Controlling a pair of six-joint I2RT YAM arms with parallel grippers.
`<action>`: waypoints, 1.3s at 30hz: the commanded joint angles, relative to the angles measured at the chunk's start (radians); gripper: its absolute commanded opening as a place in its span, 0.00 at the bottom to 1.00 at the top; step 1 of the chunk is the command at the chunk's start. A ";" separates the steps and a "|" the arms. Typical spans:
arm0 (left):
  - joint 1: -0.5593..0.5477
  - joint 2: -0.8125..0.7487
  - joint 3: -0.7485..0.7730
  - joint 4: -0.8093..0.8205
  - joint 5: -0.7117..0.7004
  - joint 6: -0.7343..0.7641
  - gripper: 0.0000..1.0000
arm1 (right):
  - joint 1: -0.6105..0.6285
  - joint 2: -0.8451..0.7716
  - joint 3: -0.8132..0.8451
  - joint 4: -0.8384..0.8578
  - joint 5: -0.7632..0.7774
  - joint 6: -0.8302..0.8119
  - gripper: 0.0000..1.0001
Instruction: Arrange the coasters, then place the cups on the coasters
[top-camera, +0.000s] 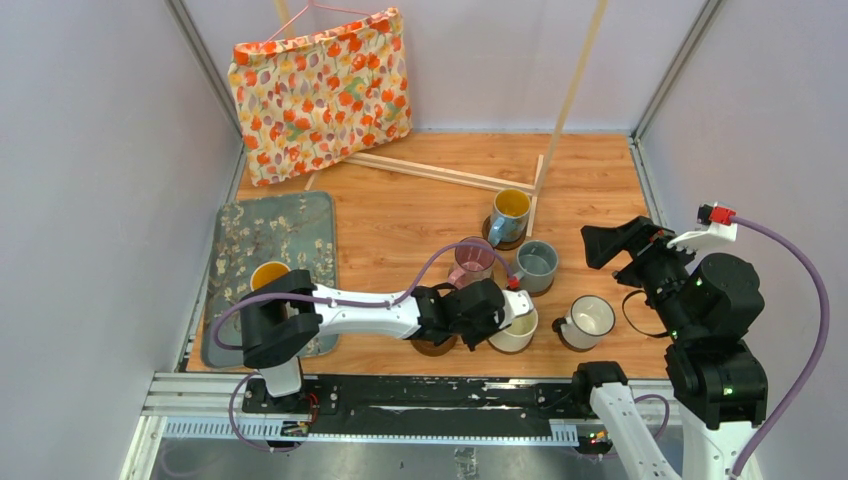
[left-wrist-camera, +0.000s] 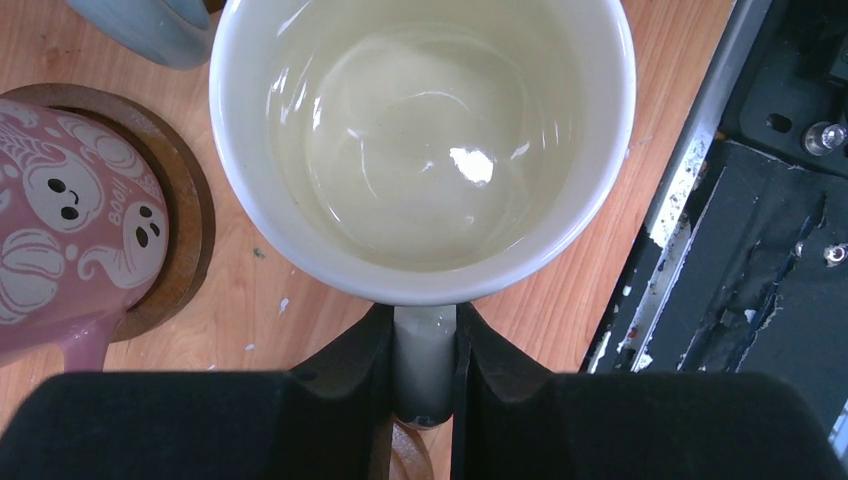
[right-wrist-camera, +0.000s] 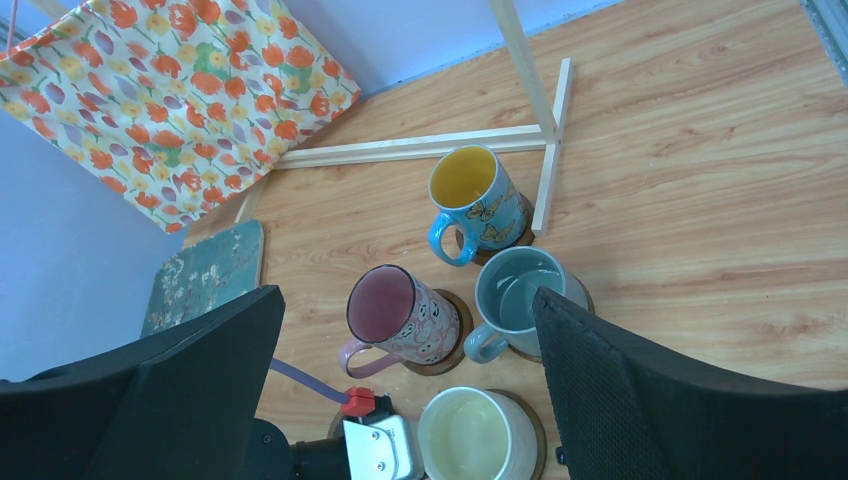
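My left gripper (top-camera: 505, 316) (left-wrist-camera: 425, 335) is shut on the handle of the cream cup (top-camera: 519, 330) (left-wrist-camera: 425, 140) (right-wrist-camera: 468, 436), which sits over a dark coaster (right-wrist-camera: 533, 425). A bare coaster (top-camera: 433, 347) lies partly under the left wrist. The pink cup (top-camera: 472, 262) (right-wrist-camera: 400, 315), the grey-blue cup (top-camera: 537, 265) (right-wrist-camera: 520, 298) and the blue cup with yellow inside (top-camera: 510, 214) (right-wrist-camera: 473, 195) each stand on a coaster. The white dark-rimmed cup (top-camera: 589, 319) stands at the right front. The orange-inside cup (top-camera: 270, 275) rests on the grey mat (top-camera: 250, 235). My right gripper (top-camera: 612, 243) (right-wrist-camera: 405, 300) hangs open to the right of the cups.
A floral fabric bag (top-camera: 320, 92) hangs at the back left. Thin wooden slats (top-camera: 440, 172) lie on the table behind the cups, with an upright stick (top-camera: 580, 70). The black rail (top-camera: 400, 395) runs along the near edge.
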 joint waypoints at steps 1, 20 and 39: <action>-0.008 0.023 0.009 0.026 -0.026 -0.009 0.27 | 0.014 -0.006 0.003 -0.004 -0.007 0.001 1.00; -0.009 0.042 0.054 0.030 -0.056 0.000 0.50 | 0.014 -0.016 -0.003 -0.007 -0.004 0.001 1.00; -0.009 -0.058 0.045 -0.010 -0.008 0.005 0.71 | 0.014 -0.013 -0.013 -0.007 -0.002 -0.002 1.00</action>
